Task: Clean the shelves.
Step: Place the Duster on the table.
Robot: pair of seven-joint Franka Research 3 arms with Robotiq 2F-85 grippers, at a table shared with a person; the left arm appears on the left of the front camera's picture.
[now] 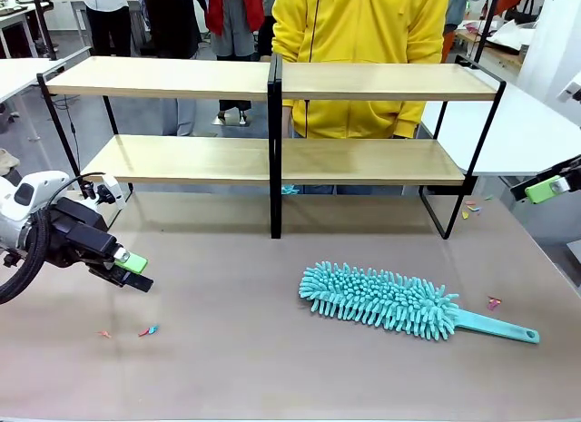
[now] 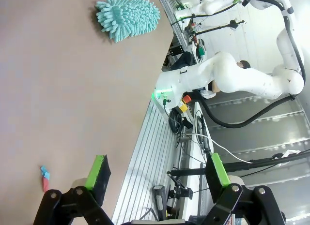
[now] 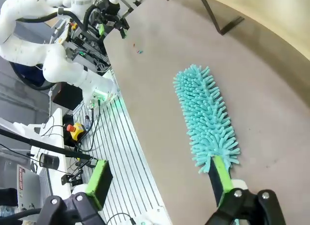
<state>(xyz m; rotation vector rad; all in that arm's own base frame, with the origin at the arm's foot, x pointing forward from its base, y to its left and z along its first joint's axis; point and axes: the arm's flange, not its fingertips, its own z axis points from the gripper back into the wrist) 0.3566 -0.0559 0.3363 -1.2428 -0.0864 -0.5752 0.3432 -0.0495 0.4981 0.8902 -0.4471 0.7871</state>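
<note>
Waiting to be picked up, the teal duster lies flat on the desk in front of the shelves — nothing gripped yet. Both the left end effector and right end effector stand wide open, empty. Next: the right one must close on the handle.

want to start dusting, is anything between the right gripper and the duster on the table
Nothing visible is. The duster lies alone on bare tabletop in front of the shelves, handle toward the robot's right. The right gripper hangs open above the handle end.
</note>
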